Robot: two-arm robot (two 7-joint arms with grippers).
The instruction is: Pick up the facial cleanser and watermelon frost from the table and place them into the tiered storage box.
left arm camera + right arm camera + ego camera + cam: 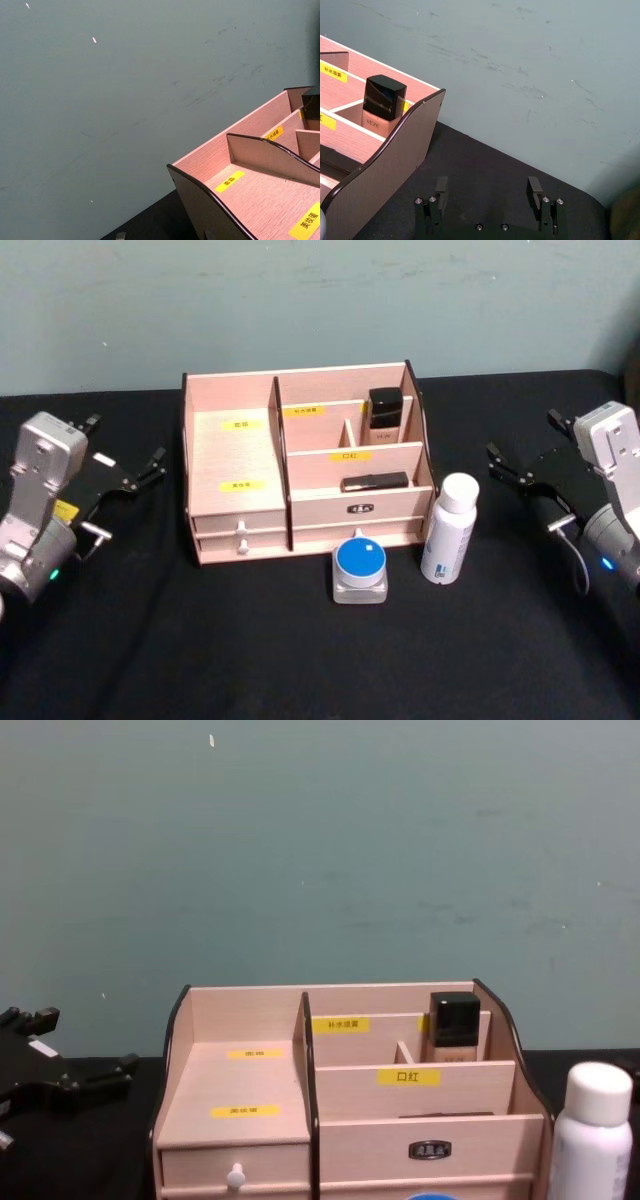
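The tiered storage box (pixel 230 395) sits mid-counter (pixel 200 650) with its long side running left to right. Its drawers face us and its pale-wood steps rise toward the wall. The side walls are curved and dark-edged, and yellow labels mark the compartments.

The facial cleanser (pixel 449 530), a smooth white cylinder with a white cap and a blue-printed label, stands upright with its cap up, just off the box's right front corner. The watermelon frost (pixel 360 570), a squat, clear, square-shouldered jar, rests flat with its round blue lid up. It is just before the metal-plated drawer, left of the cleanser.

The left gripper (pixel 125 445) hovers left of the box with its jaws apart and pointing toward it. The right gripper (pixel 525 440) hovers to the right, its jaws likewise apart and holding nothing.

A dark-capped bottle (pixel 385 410) stands in a rear compartment.
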